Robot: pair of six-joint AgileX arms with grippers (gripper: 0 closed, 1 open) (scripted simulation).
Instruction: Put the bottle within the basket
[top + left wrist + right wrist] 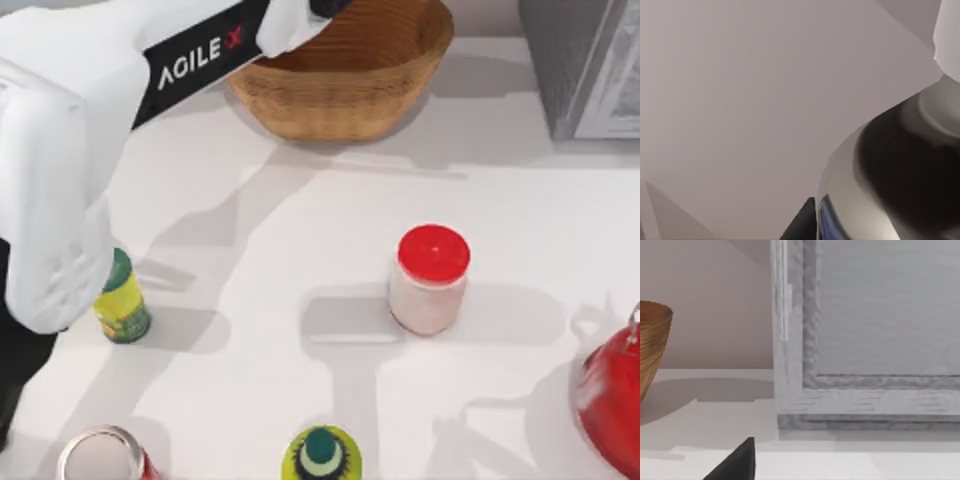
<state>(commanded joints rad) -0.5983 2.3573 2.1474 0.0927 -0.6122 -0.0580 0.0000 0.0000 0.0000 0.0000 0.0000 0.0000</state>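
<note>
- The white left arm (120, 90), marked AGILEX on a black band, reaches from the left side of the bench (300, 230) up and across to the basket (350, 90) at the far middle of the top view.
- The left hand itself passes out of the top view just above the basket's near-left rim, so from above I cannot tell how far its fingers are spread.
- In the left wrist view the bottle (900, 170) sits very close to the camera: a dark brown shoulder, a pale neck and a white cap (949, 40), with a blue label below the shoulder. A dark finger tip (802, 222) shows beside the label, but the view does not make clear whether the fingers press on the bottle.
- The basket is a wide tan wicker bowl with ribbed sides, standing upright on the bench.
- On the bench nearer the camera stand a white jar with a red lid (430, 280), right of centre, and a short yellow-green bottle (122, 300) at the left, just beside the left arm.
- Along the near edge are a silver-topped can (100, 455), a second green-capped bottle (322, 455) and a red rounded object (610, 400) at the right.
- A grey cabinet (585, 65) stands at the far right corner.
- The right wrist view faces that grey cabinet (865, 340), with the basket's side (652, 345) beside it and one dark finger tip (737, 462) of the right hand; I cannot tell how open that hand is.
</note>
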